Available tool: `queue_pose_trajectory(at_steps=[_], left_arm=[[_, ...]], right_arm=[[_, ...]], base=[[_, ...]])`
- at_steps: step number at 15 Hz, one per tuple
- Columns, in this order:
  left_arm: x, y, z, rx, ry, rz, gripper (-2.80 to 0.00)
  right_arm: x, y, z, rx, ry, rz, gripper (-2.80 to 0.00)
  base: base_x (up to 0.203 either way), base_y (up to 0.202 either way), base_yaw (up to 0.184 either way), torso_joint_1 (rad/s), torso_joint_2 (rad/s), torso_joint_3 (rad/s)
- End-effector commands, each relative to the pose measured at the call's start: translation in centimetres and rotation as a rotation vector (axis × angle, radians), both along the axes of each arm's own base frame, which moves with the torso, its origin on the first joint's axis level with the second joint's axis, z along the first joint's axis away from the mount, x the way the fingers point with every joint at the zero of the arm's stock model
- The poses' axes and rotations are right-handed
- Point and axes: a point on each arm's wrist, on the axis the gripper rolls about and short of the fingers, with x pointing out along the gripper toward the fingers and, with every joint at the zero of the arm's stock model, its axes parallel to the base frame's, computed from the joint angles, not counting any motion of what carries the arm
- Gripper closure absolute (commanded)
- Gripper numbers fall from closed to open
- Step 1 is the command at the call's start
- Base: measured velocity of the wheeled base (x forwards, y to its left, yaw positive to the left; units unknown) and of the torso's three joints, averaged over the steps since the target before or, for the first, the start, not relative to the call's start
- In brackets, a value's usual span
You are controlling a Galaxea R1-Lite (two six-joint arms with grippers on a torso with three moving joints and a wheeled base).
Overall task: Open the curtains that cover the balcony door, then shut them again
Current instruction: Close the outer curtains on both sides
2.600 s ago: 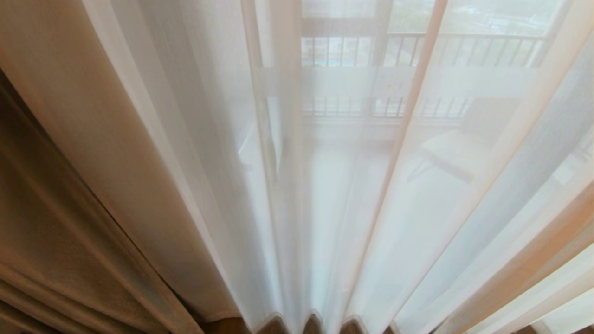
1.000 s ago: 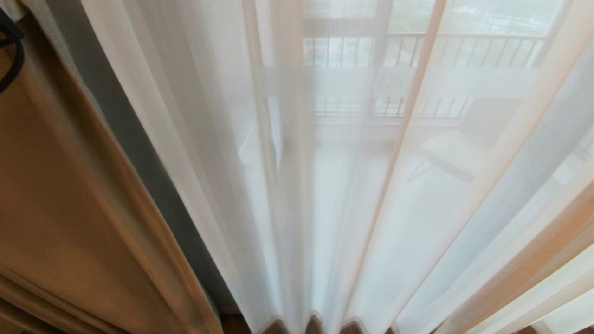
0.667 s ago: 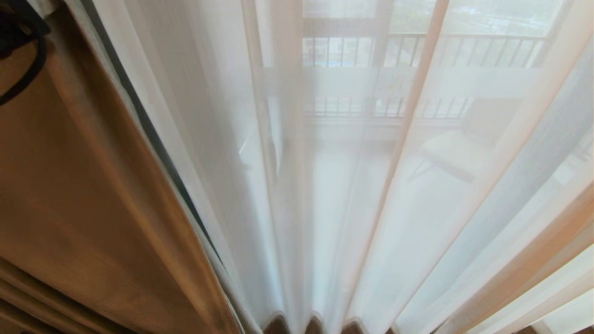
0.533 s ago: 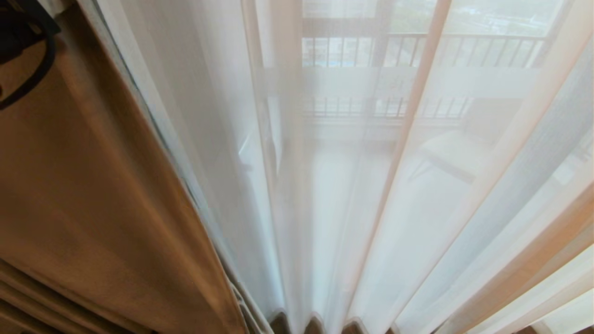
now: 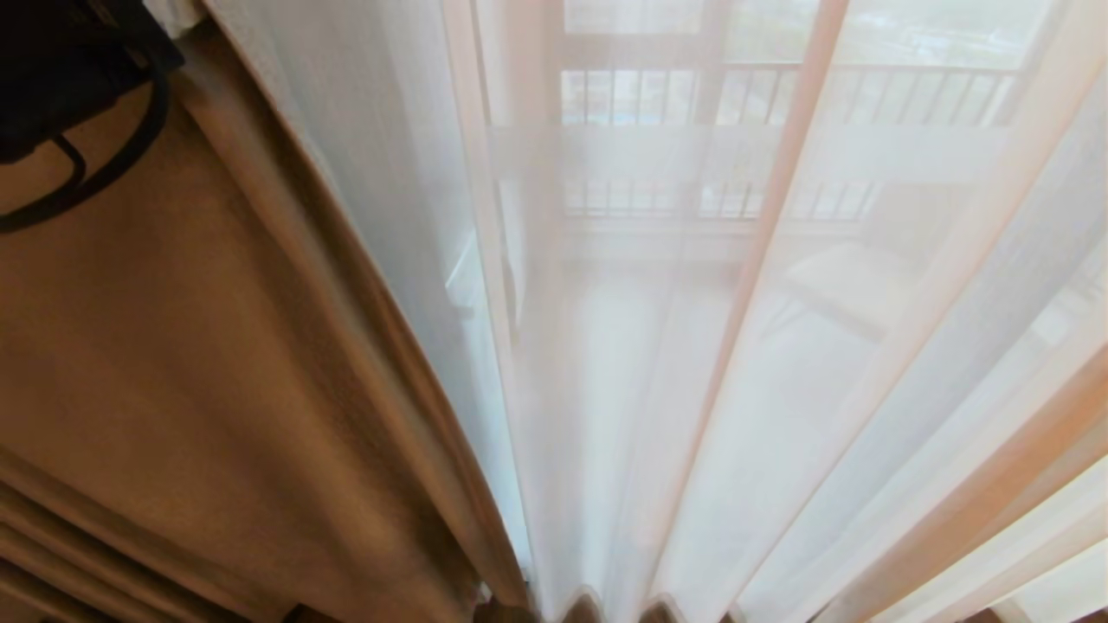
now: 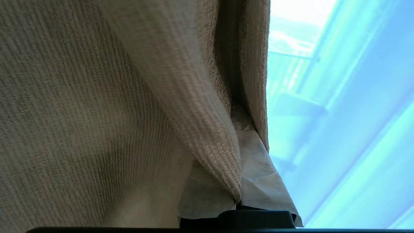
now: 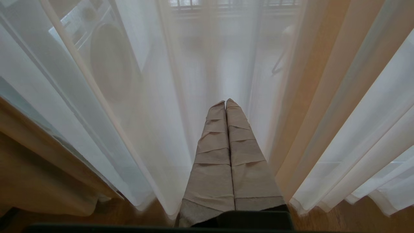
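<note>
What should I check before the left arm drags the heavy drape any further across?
1. Left gripper shut on the heavy drape: ok, a fold of woven cloth is pinched between its taped fingers.
2. Drape's leading edge visible in the head view: ok, it lies over the sheer curtains.
3. Right gripper clear of the cloth: ok, shut and empty, pointing at the sheers above their hem, apart from it.
4. Left arm's cable free of the drape: cannot tell, it hangs right against it.
5. Balcony door behind the sheers shut: cannot tell.
</note>
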Motion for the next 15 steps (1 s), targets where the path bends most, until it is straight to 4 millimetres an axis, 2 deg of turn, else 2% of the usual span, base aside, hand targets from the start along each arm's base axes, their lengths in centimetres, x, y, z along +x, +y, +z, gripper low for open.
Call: queue_pose_trajectory(at_steps=[1, 5, 9, 15], left_arm=[[0.8, -1.1, -0.7, 0.021, 0.02, -0.036, 0.0], [1.1, -2.9, -1.2, 0.029, 0.038, -0.103, 0.0], [1.0, -3.7, -1.4, 0.032, 0.047, -0.133, 0.0], [0.8, -2.7, -1.0, 0.027, 0.031, -0.092, 0.0]], right_arm=[[0.0, 0.0, 0.0, 0.0, -0.001, 0.0, 0.0], [0.0, 0.0, 0.0, 0.0, -0.001, 0.0, 0.0], [0.0, 0.0, 0.0, 0.0, -0.001, 0.0, 0.0], [0.0, 0.0, 0.0, 0.0, -0.001, 0.0, 0.0]], base=[[0.0, 0.0, 0.0, 0.0, 0.0, 0.0], [0.0, 0.0, 0.0, 0.0, 0.0, 0.0], [0.0, 0.0, 0.0, 0.0, 0.0, 0.0], [0.0, 0.0, 0.0, 0.0, 0.0, 0.0]])
